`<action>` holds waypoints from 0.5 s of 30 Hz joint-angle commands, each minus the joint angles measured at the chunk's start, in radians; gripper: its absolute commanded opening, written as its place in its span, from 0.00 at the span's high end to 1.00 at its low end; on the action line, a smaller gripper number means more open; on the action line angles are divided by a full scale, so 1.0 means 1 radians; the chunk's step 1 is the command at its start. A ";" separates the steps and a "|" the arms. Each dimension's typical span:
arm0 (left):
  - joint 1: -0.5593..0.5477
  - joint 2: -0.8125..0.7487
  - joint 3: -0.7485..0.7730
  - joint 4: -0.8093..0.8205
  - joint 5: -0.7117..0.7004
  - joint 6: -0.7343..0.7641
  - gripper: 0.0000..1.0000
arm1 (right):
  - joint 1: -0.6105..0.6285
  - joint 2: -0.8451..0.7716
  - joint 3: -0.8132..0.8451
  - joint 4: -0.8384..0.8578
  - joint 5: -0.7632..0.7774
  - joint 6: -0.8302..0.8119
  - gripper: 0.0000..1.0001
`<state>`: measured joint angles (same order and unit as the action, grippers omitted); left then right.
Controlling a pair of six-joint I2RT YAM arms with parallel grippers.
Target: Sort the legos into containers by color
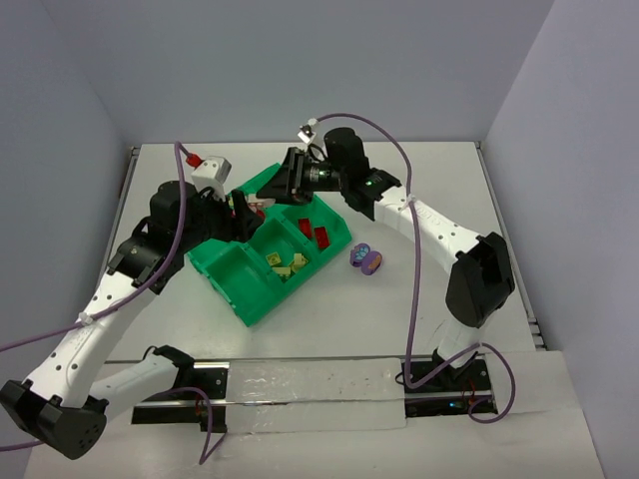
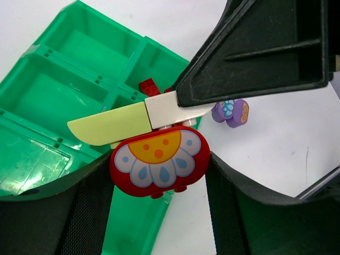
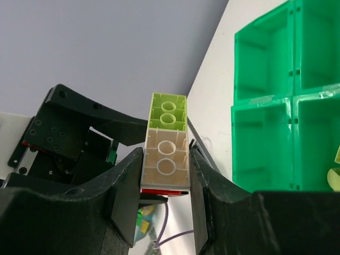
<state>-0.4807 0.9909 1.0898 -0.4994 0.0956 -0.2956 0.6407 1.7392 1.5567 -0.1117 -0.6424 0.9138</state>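
Note:
Both grippers hold one joined lego stack above the far end of the green tray (image 1: 236, 284). My left gripper (image 2: 158, 166) is shut on a red lego with a flower print (image 2: 158, 159). My right gripper (image 3: 166, 171) is shut on a white lego (image 3: 166, 162) joined to a pale yellow-green lego (image 3: 169, 111); a red edge shows beneath. In the top view the left gripper (image 1: 243, 212) and right gripper (image 1: 287, 186) meet over the tray. Red legos (image 1: 312, 232) and yellow-green legos (image 1: 287, 264) lie in separate compartments. A purple lego (image 1: 366, 259) lies on the table right of the tray.
The tray also shows in the left wrist view (image 2: 53, 95) and the right wrist view (image 3: 265, 122), with several bare compartments. The purple lego (image 2: 231, 111) lies on white table beyond the stack. Purple cables trail from both arms. Walls stand close at the back and the sides.

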 commanded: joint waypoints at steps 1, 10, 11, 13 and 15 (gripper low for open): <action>0.014 -0.025 -0.005 -0.004 -0.047 0.015 1.00 | -0.096 -0.080 -0.053 0.107 0.017 0.050 1.00; 0.017 -0.010 -0.004 -0.005 -0.062 0.008 1.00 | -0.110 -0.054 -0.024 0.036 0.067 -0.009 1.00; 0.017 -0.009 -0.006 -0.004 -0.074 0.004 1.00 | -0.108 -0.040 -0.003 0.011 0.107 -0.041 1.00; 0.019 -0.002 -0.010 -0.002 -0.089 0.000 1.00 | -0.107 0.000 0.039 -0.080 0.177 -0.109 1.00; 0.023 0.009 -0.008 -0.001 -0.089 -0.011 1.00 | -0.102 0.029 0.095 -0.146 0.283 -0.163 1.00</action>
<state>-0.4686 0.9884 1.0803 -0.5205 0.0327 -0.2941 0.5283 1.7293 1.5301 -0.1518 -0.5373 0.8778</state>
